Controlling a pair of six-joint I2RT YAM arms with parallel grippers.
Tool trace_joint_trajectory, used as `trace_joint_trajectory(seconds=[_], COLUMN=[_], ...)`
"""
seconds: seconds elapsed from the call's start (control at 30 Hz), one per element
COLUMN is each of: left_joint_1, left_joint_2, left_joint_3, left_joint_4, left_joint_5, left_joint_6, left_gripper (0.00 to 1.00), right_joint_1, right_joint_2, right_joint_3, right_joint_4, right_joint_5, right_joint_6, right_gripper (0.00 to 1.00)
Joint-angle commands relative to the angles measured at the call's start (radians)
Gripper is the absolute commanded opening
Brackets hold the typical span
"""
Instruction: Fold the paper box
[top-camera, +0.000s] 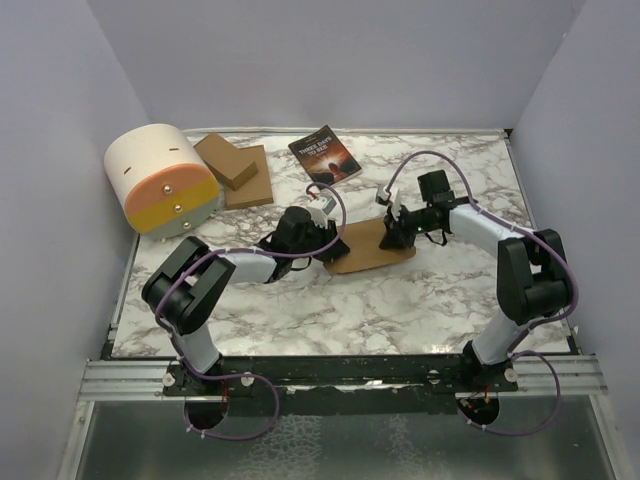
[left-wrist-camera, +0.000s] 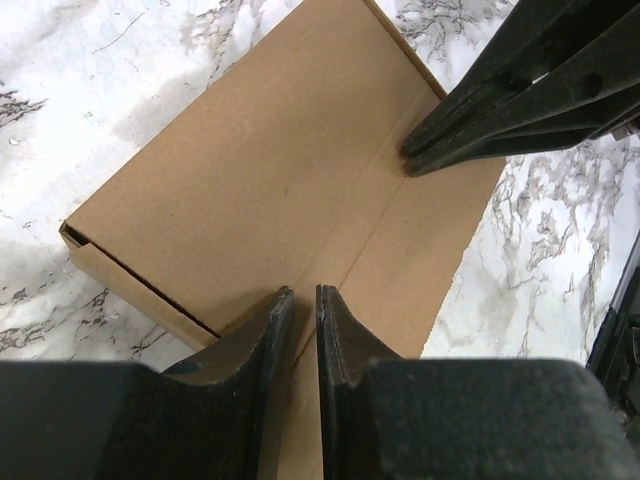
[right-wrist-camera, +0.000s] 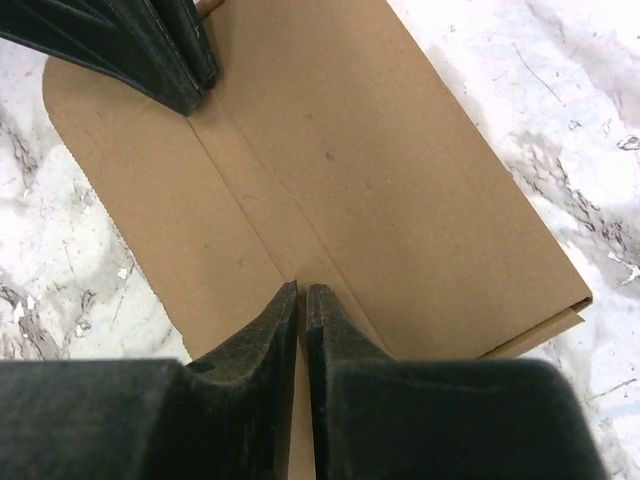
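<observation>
Two grippers of mine meet on the paper box (top-camera: 365, 257), which lies flat on the marble table (top-camera: 400, 320) near its middle, between my arms. My left gripper (left-wrist-camera: 300, 298) reaches onto it from the left and my right gripper (right-wrist-camera: 302, 292) from the right. They face each other along one crease that runs the length of the cardboard.

In the left wrist view my fingertips sit right on that crease at the near edge of the sheet, and the right gripper's tips touch the same line farther along. The right wrist view shows the mirror of this. A wide panel lies on one side of the crease and a narrower flap with a rounded corner on the other. At the wide panel's outer edge a second layer of cardboard shows underneath.

My left fingers are drawn almost together, with a thin slit between them and nothing in it. My right fingers are nearly closed and grasp nothing. Both sets of tips touch the top of the cardboard.

Well behind the box lie a dark-covered book (top-camera: 324, 153), a stack of flat cardboard pieces (top-camera: 236, 168) and a round cream and orange container (top-camera: 162, 180).
</observation>
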Motion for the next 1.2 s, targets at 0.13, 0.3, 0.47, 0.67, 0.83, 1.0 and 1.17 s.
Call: trace_joint_trajectory(seconds=[0.13,0.3,0.47,0.67,0.83,1.0,1.17], left_joint_1=[0.000,0.005,0.017,0.080,0.142,0.159,0.158], left_joint_2=[-0.099,-0.151,-0.239,-0.344,-0.324,-0.251,-0.161], left_joint_3=[-0.018,-0.045,-0.138,-0.314,-0.371,-0.406,-0.409], left_joint_4=[0.025,0.070,0.136,0.284,0.322,0.445,0.535], left_joint_5=[-0.025,-0.049,-0.128,-0.220,-0.158,-0.091,-0.052], left_joint_6=[-0.020,-0.033,-0.036,-0.123,-0.234,-0.354,-0.432], left_gripper=[0.22,0.23,0.24,0.56,0.78,0.78,0.79], right_joint_1=[-0.131,-0.212,-0.281,-0.282,-0.282,-0.290,-0.336], right_joint_2=[-0.082,-0.091,0.001,0.156,0.235,0.274,0.325], right_joint_3=[0.046,-0.009,-0.027,0.044,0.067,0.064,0.054], right_joint_4=[-0.016,0.151,0.248,0.199,0.173,0.177,0.175], right_joint_5=[-0.285,-0.287,-0.252,-0.318,-0.378,-0.388,-0.423], right_joint_6=[0.073,0.278,0.496,0.528,0.546,0.574,0.598], right_gripper=[0.29,0.55,0.68,0.67,0.58,0.43,0.26])
